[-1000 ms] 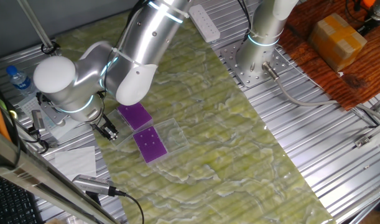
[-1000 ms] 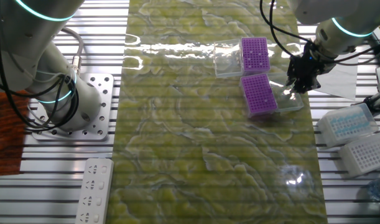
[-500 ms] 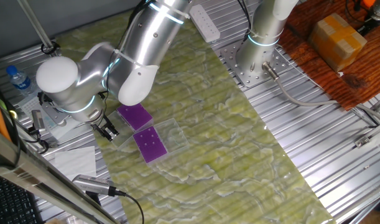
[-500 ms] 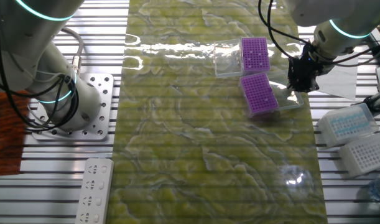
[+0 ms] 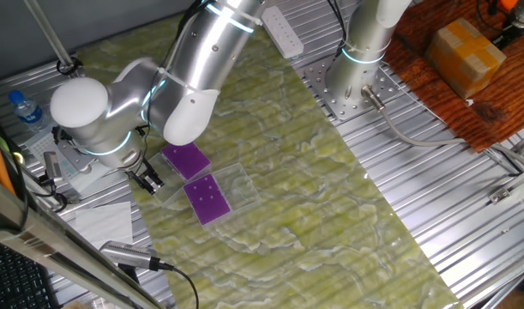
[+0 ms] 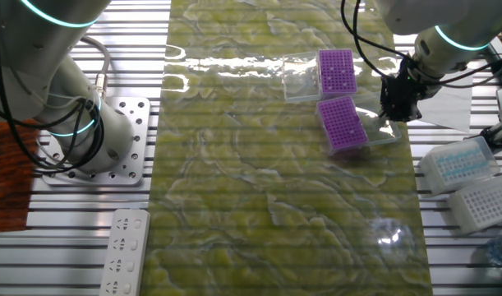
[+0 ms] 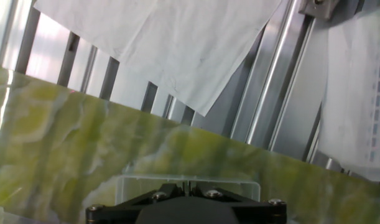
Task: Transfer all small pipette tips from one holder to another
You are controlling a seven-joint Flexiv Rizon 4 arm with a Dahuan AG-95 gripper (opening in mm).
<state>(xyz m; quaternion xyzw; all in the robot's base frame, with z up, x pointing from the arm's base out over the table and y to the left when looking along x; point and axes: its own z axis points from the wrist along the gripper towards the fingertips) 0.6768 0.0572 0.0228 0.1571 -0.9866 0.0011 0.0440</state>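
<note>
The small pipette tips [image 6: 339,74] show to us only as faint pale dots on the purple plate of the far holder [image 6: 336,71]; the near holder [image 6: 344,125] sits just beside it on the green mat [image 6: 234,181], each in a clear plastic tray [image 6: 300,78]; we cannot count the tips, nor tell which holes of either plate are filled.

The gripper [image 6: 396,107] hangs just off the outer edge of the near holder, over the clear tray's rim; in the hand view the fingers [image 7: 187,184] look drawn close together with only a thin gap, and we see nothing between them, though a tip so small could hide there.

We judge the chief risk to be misalignment; the tips are tiny and closely spaced, so a slight offset on descent could knock a neighbour askew or push the fingers against the plate; the trays look light and unfixed, so a sideways nudge might slide a holder across the mat; the loose white paper [image 7: 158,37] lying beyond the mat's edge could snag the hand if it swings outward; a weak pinch might drop a tip onto the mottled mat, where we would struggle to find it.
</note>
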